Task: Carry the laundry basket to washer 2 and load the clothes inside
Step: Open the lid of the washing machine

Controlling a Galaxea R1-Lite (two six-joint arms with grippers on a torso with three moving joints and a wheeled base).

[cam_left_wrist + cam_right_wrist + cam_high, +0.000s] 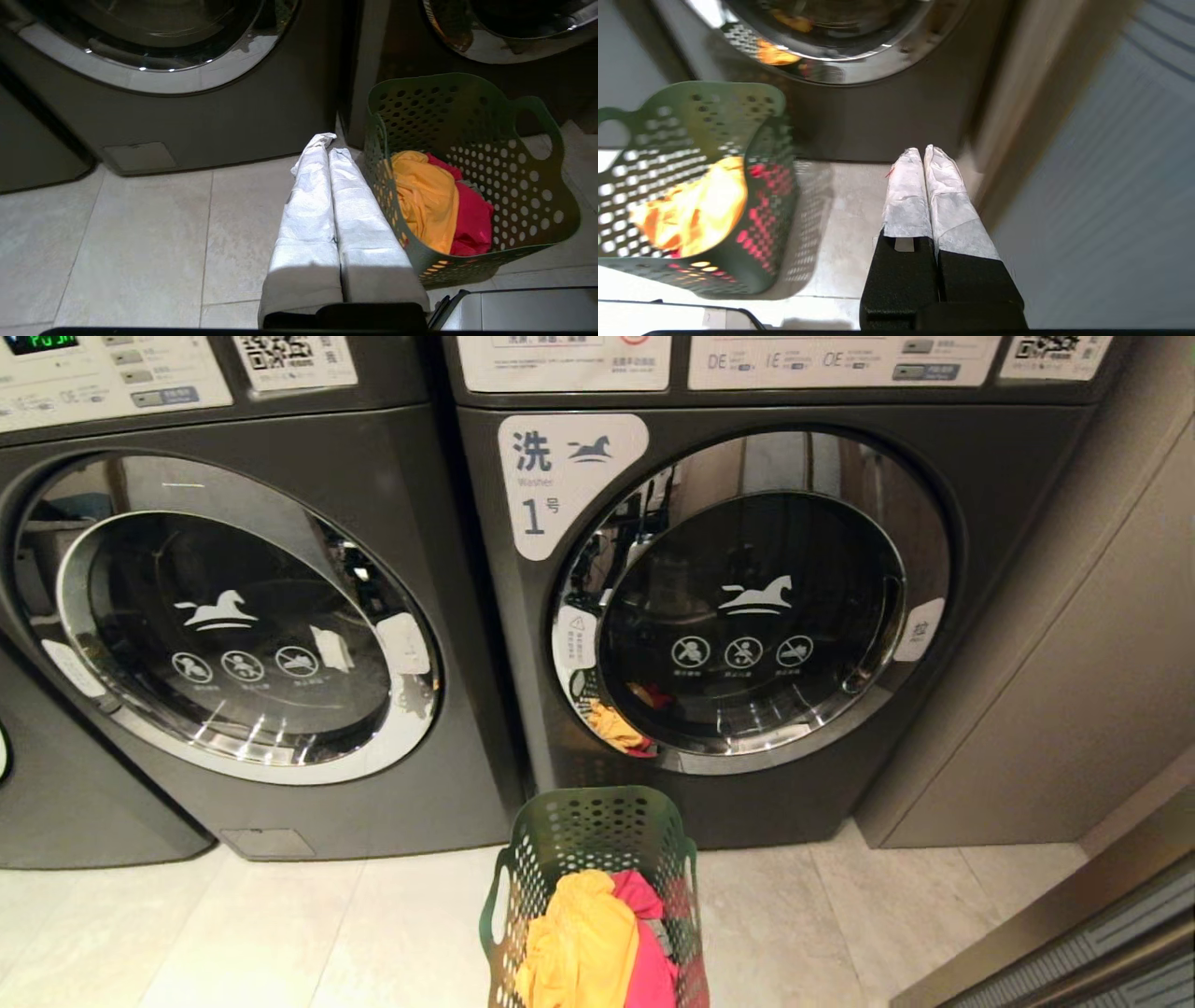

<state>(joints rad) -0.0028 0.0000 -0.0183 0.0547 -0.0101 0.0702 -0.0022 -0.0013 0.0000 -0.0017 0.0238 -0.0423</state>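
Right now you have the green laundry basket (pixel 597 887) standing on the tiled floor (pixel 280 933), just in front of the washer labelled "1" (pixel 747 616), near that machine's lower left corner. Its door (pixel 752 597) is shut, and the chrome ring mirrors a bit of yellow and red. Left of it stands a second dark grey machine (pixel 233 616), also with its round door closed; you cannot read a number on it from the head view, only part of a green display at the top edge. Washer 2 cannot be identified in any view.

Inside the basket you see the clothes: a yellow-orange garment (pixel 579 943) heaped toward the left, and a pink-red garment (pixel 649 933) beside it on the right. A sliver of grey shows behind the red in the left wrist view, too small to tell what it is.

Your left end effector (pixel 327 144) hangs low over the floor just beside the basket's left wall, its two white-wrapped fingers (pixel 308 200) pressed together and holding nothing. Your right end effector (pixel 922 151) sits on the basket's other side, apart from it, near the beige cabinet panel (pixel 1017 116); its fingers (pixel 908 196) are likewise together and empty. Neither arm appears in the head view.
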